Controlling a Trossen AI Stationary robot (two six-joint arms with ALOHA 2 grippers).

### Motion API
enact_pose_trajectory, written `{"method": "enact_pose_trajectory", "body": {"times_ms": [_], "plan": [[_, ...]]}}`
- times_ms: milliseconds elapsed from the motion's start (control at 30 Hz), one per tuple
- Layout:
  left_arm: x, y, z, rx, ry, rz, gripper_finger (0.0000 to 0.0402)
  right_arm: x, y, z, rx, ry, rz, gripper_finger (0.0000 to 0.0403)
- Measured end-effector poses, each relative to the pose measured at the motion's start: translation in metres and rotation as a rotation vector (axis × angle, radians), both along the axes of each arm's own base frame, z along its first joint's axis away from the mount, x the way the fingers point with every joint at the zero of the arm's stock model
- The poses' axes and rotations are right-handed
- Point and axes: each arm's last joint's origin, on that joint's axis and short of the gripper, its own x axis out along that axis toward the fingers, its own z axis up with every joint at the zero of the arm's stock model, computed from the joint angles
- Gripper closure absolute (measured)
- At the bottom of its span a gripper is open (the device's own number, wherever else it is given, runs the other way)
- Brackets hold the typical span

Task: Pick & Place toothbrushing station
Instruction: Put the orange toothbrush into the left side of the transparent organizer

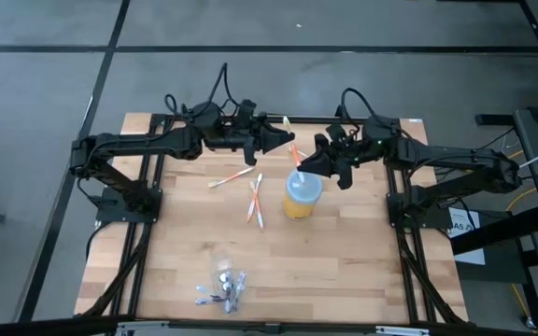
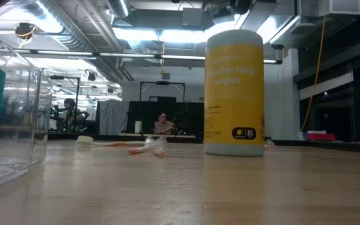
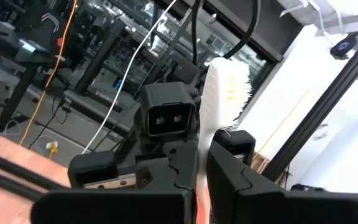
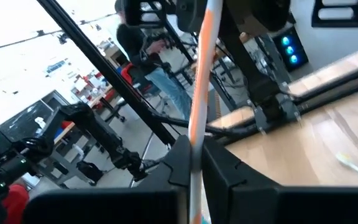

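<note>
The left gripper [image 1: 281,140] is closed on a thin white-and-orange toothbrush [image 3: 224,87], bristles up. The right gripper [image 1: 304,165] clamps the same brush's orange handle, above the yellow canister with a pale-blue lid [image 1: 301,194]. Three more toothbrushes [image 1: 255,200] lie on the wooden table [image 1: 344,261], beside the canister.

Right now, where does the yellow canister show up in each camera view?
High view: yellow canister stands right of centre on the wooden table.
Low view: upright, right of centre.
Left wrist view: not in it.
Right wrist view: not in it.
Shared landmark: loose toothbrushes lying beside it.
</note>
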Motion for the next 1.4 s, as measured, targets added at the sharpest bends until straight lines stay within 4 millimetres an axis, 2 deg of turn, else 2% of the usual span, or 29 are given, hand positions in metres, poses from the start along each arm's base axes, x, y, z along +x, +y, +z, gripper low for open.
{"method": "enact_pose_trajectory", "body": {"times_ms": [67, 267, 367, 567, 733, 867, 1000, 1133, 1233, 1400], "plan": [[-0.001, 0.0, 0.002, 0.0, -0.01, 0.002, 0.039, 0.0, 0.001, 0.003, -0.003, -0.031, -0.01, 0.035], [0.0, 0.0, 0.001, -0.002, -0.015, -0.006, 0.039, 0.001, -0.002, 0.004, 0.001, -0.041, -0.102, 0.0207], [0.0, 0.0, 0.001, 0.0, -0.016, -0.013, 0.0391, 0.001, -0.002, 0.004, 0.001, -0.036, -0.122, 0.0167], [-0.006, 0.001, -0.001, 0.041, 0.064, 0.027, 0.0391, -0.006, -0.003, 0.011, -0.038, -0.084, -0.184, 0.0167], [-0.031, 0.005, 0.004, 0.138, 0.196, 0.146, 0.0391, -0.022, -0.005, 0.021, -0.085, -0.115, -0.264, 0.0186], [-0.061, -0.001, 0.007, 0.164, 0.346, 0.205, 0.0391, -0.035, -0.006, 0.026, -0.09, -0.109, -0.305, 0.0197], [-0.081, -0.028, 0.0, 0.135, 0.521, 0.193, 0.0391, -0.044, -0.005, 0.028, -0.089, -0.093, -0.306, 0.0202], [-0.087, -0.064, 0.001, 0.085, 0.54, 0.186, 0.0391, -0.045, -0.005, 0.028, -0.075, -0.085, -0.306, 0.0202], [-0.091, -0.096, -0.004, 0.042, 0.568, 0.262, 0.0391, -0.045, -0.003, 0.028, -0.063, -0.086, -0.299, 0.0202], [-0.105, -0.153, -0.032, -0.053, 0.639, 0.5, 0.0391, -0.047, 0.006, 0.03, -0.058, -0.099, -0.253, 0.0202]]}}
